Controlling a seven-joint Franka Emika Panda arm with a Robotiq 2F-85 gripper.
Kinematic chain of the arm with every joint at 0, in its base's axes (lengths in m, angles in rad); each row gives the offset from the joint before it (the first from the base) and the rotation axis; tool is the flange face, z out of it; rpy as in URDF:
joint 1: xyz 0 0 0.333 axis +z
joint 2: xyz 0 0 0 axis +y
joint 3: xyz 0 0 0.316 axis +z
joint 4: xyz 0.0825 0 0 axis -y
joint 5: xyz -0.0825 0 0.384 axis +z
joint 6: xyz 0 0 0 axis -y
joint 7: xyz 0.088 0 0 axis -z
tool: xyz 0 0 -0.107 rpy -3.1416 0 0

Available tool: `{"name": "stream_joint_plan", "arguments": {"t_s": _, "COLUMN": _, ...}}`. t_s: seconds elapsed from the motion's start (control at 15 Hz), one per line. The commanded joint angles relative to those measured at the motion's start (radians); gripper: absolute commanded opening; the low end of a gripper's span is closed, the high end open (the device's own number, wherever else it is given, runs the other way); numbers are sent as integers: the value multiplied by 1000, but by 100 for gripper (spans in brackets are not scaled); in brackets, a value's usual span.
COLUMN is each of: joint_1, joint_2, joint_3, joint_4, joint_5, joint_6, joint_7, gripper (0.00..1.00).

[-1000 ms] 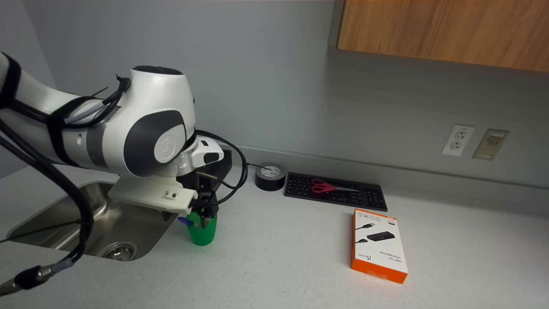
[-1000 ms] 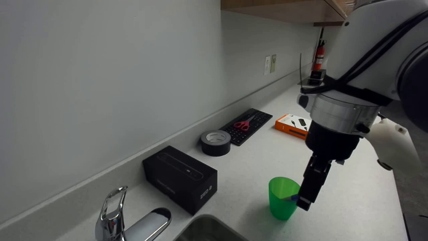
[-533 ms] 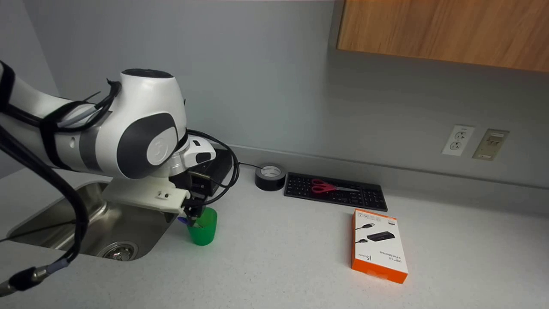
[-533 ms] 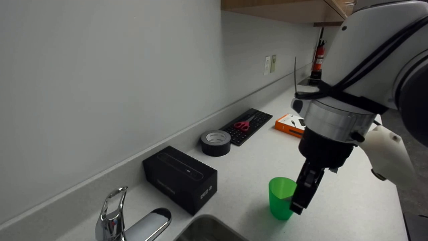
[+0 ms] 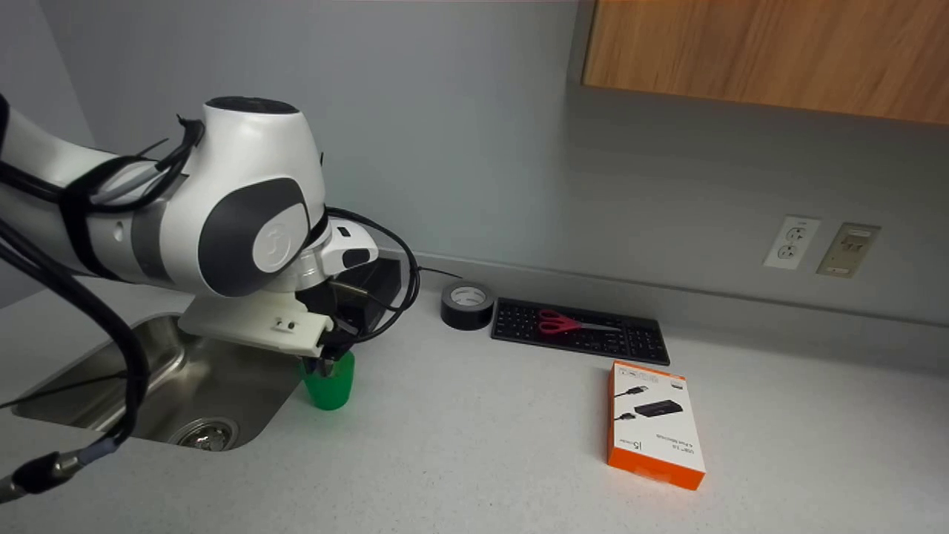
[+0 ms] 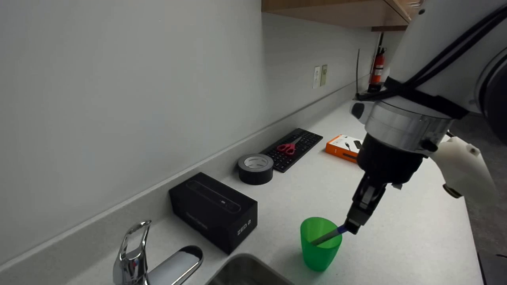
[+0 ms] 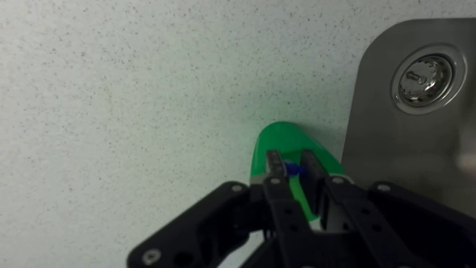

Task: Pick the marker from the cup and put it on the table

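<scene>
Blue where it is gripped and dull grey farther down, the marker (image 6: 328, 236) is pinched in the end effector (image 7: 292, 163), whose dark fingers (image 7: 274, 163) are drawn narrow onto it. In an exterior view it slants from the grip toward eight o'clock, its lower end inside the cup (image 6: 320, 259). It crosses the cup's rim near three o'clock; whether it touches there, I cannot tell.

In the wrist view a short blue stub shows between the fingers, the green cup wall reaching past them toward twelve o'clock and the sink (image 7: 390, 130) lying off at two o'clock. Slim and straight, the marker is tilted well away from upright, and its far tip is too dim to read. The cup, bright green and translucent, is near the sink; whether its base sits flat on the desk (image 7: 148, 93) is unclear.

Entering from nine o'clock in an exterior view, the white arm (image 5: 256, 156) bends at a rounded joint (image 5: 245, 233) and aims the end effector down toward six o'clock; the marker is hard to make out from there. In an exterior view the wrist (image 6: 408, 126) comes in from two o'clock, and the fingers lean down toward seven o'clock.
</scene>
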Motion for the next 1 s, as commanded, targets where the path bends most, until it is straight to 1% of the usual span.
{"name": "stream_joint_plan", "arguments": {"t_s": 0.0, "joint_1": -12, "joint_2": -68, "joint_3": -22, "joint_4": -18, "joint_5": 5, "joint_6": -8, "joint_7": 1, "gripper": 4}}
{"name": "stream_joint_plan", "arguments": {"t_s": 0.13, "joint_1": -19, "joint_2": -101, "joint_3": -35, "joint_4": -21, "joint_5": 4, "joint_6": -8, "joint_7": 5, "gripper": 4}}
{"name": "stream_joint_plan", "arguments": {"t_s": 0.4, "joint_1": -19, "joint_2": -205, "joint_3": -70, "joint_4": -32, "joint_5": 25, "joint_6": -19, "joint_7": -22, "gripper": 4}}
{"name": "stream_joint_plan", "arguments": {"t_s": 0.6, "joint_1": -40, "joint_2": -255, "joint_3": -95, "joint_4": -23, "joint_5": 13, "joint_6": -16, "joint_7": -10, "gripper": 4}}
{"name": "stream_joint_plan", "arguments": {"t_s": 0.73, "joint_1": -64, "joint_2": -235, "joint_3": -109, "joint_4": -10, "joint_5": 2, "joint_6": -7, "joint_7": -1, "gripper": 4}}
{"name": "stream_joint_plan", "arguments": {"t_s": 0.93, "joint_1": -106, "joint_2": -130, "joint_3": -120, "joint_4": -1, "joint_5": -16, "joint_6": 44, "joint_7": 22, "gripper": 4}}
